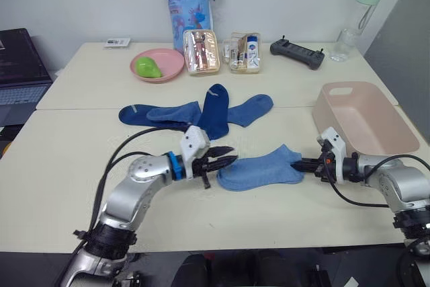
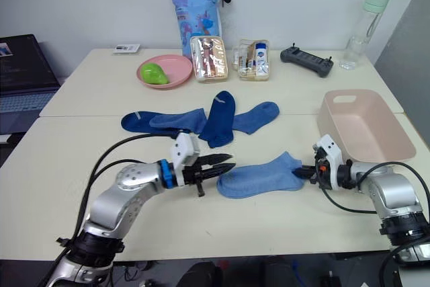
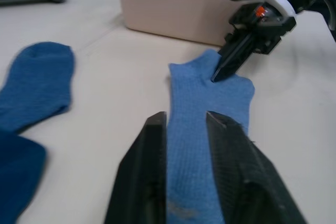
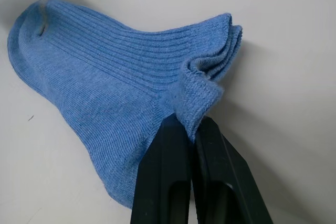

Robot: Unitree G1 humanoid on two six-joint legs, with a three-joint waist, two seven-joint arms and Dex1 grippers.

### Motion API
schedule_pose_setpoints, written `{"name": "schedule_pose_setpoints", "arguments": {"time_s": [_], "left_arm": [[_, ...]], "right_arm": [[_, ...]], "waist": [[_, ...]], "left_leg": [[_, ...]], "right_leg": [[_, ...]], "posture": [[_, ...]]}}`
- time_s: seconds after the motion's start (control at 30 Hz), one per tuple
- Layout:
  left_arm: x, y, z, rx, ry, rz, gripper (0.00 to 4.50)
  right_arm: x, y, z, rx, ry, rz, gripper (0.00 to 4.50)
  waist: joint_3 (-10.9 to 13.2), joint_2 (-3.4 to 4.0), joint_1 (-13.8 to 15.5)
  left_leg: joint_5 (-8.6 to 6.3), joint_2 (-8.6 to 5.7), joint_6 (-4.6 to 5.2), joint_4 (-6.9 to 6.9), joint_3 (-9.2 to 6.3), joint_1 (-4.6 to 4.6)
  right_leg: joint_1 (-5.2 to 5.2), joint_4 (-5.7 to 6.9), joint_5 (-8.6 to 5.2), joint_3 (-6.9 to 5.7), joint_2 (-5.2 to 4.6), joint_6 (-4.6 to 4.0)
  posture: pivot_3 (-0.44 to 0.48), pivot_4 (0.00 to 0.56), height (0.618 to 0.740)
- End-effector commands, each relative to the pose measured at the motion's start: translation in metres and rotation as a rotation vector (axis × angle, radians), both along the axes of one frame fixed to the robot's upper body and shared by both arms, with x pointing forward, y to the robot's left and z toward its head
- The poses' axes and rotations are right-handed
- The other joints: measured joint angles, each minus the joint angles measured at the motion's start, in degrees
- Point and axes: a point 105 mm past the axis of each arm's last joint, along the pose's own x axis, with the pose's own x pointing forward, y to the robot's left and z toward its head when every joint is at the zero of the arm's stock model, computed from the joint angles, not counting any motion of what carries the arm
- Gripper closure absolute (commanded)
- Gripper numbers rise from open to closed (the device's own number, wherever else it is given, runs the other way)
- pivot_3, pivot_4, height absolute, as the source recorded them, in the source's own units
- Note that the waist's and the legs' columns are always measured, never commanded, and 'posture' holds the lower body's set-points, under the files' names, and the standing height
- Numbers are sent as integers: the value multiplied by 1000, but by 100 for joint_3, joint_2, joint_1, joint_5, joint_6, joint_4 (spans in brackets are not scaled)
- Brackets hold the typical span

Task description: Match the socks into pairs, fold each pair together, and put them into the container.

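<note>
Ribbed light-blue sock (image 4: 110, 72), cuff bunched, seemingly doubled, in pinching right gripper (image 4: 191, 129); left gripper (image 3: 186, 121) slightly spread.

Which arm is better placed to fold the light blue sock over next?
The right. The right gripper is shut on the cuff of the light blue knit sock, beside the pale pink plastic tub. The left gripper hovers open at the toe end, gripping nothing.
</note>
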Motion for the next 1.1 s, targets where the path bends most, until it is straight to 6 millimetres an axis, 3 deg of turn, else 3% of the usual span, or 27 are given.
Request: {"name": "schedule_pose_setpoints", "arguments": {"time_s": [0.03,0.27,0.37,0.57,0.67,0.77,0.9,0.97,1.1], "left_arm": [[7,-23,-15,46,-2,-39,4452],[18,-52,-40,87,58,-83,4452],[21,-54,-50,127,69,-85,4452],[13,-51,-64,154,112,-114,4452],[14,-46,-66,155,114,-97,4452],[15,-43,-66,145,109,-77,4452],[20,-37,-60,120,94,-38,4452],[17,-31,-50,85,95,-32,4452],[2,-1,-22,99,51,-14,4452]], "right_arm": [[4,0,13,1,-51,20,4500],[1,6,27,38,-68,49,4500],[-3,14,35,73,-69,74,4500],[-14,51,69,242,-60,152,4500],[-26,69,76,305,-26,204,4500],[-31,86,79,388,11,218,4500],[-34,94,65,363,36,219,4500],[-32,97,58,350,41,211,4500],[-27,105,49,314,21,213,4500]], "waist": [[0,0,2],[1,-2,1],[1,-2,-6],[1,-1,-6],[0,-1,3],[0,-2,2],[-1,-1,3],[-1,-1,-9],[0,0,-76]], "left_leg": [[0,-1,0,1,0,1],[0,-1,0,2,-2,0],[0,-2,0,4,1,-1],[1,0,-1,3,-4,1],[1,0,-1,3,-6,1],[0,0,0,3,-7,0],[0,-1,0,4,-6,0],[0,-1,0,4,-6,0],[0,5,0,-5,-5,-1]], "right_leg": [[1,1,0,0,0,0],[-1,2,0,-3,1,1],[-1,1,0,1,0,1],[-1,5,0,-2,1,1],[1,4,0,-2,0,1],[1,1,0,-1,0,1],[0,4,1,-1,-2,2],[0,3,2,-1,-2,3],[-16,9,2,2,4,3]], "posture": [[0,150,740],[0,150,740],[0,150,740],[0,150,740],[0,150,740],[0,150,740],[0,150,740],[0,150,740],[0,150,740]]}}
